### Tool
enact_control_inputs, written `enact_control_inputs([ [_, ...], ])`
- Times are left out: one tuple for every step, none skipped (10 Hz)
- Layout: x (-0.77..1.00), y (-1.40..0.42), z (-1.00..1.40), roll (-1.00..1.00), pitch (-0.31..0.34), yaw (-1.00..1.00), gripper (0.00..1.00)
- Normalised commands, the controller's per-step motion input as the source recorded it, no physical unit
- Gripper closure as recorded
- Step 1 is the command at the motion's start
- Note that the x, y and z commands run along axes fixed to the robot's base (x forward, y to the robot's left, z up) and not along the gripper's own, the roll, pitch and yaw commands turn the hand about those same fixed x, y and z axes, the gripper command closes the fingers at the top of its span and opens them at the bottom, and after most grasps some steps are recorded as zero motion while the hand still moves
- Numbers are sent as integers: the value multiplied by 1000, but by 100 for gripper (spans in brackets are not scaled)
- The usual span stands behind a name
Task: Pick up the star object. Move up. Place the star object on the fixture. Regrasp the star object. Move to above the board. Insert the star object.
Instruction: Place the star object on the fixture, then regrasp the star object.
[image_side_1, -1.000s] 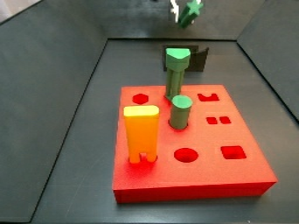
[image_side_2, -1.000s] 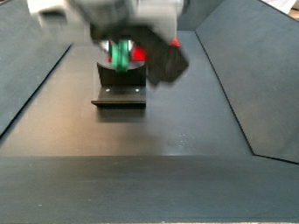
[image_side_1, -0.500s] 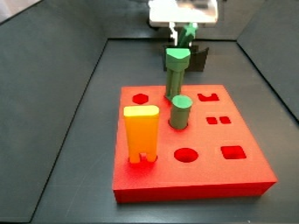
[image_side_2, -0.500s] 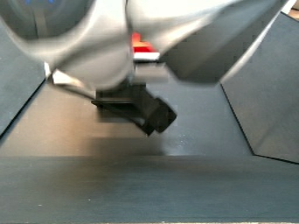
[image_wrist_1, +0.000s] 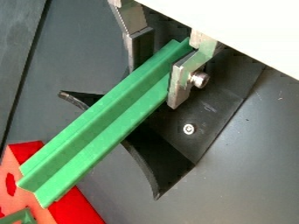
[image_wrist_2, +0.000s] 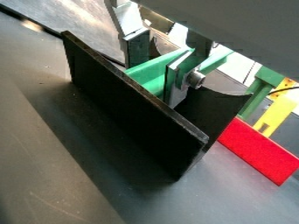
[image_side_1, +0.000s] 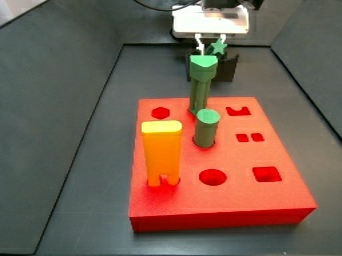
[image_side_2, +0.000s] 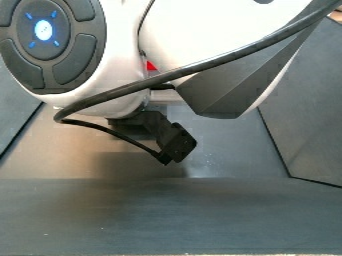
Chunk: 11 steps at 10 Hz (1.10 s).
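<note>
My gripper is shut on the star object, a long green bar with grooved sides, gripped near one end between the silver fingers. In both wrist views the bar lies slanted over the dark fixture, just behind its upright wall. The bar also shows in a wrist view. In a side view my gripper hangs at the back of the bin, over the fixture, beyond the red board. The bar's star-shaped end shows there.
On the board stand a tall green triangle-topped peg, a shorter green round cylinder and an orange-yellow block. The arm's body fills a side view. Dark bin walls rise around the floor.
My gripper has come down with the green bar from above the back of the bin to the fixture. The arm has moved in and now blocks a side view.
</note>
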Motion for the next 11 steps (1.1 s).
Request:
enact_control_inputs([
  [0,0,0,0,0,0,0],
  [0,0,1000,17,74,-12,0],
  [-3,0,1000,17,75,-8,0],
  [-17,5,1000,31,67,-10,0],
  [-25,1,1000,39,57,-19,0],
  [-35,2,1000,42,47,-27,0],
  [-36,4,885,38,41,-29,0],
  [-31,6,626,35,34,-27,0],
  [-29,4,493,33,31,-26,0],
  [-30,6,228,34,24,-24,0],
  [-9,-1000,853,1000,50,25,0],
])
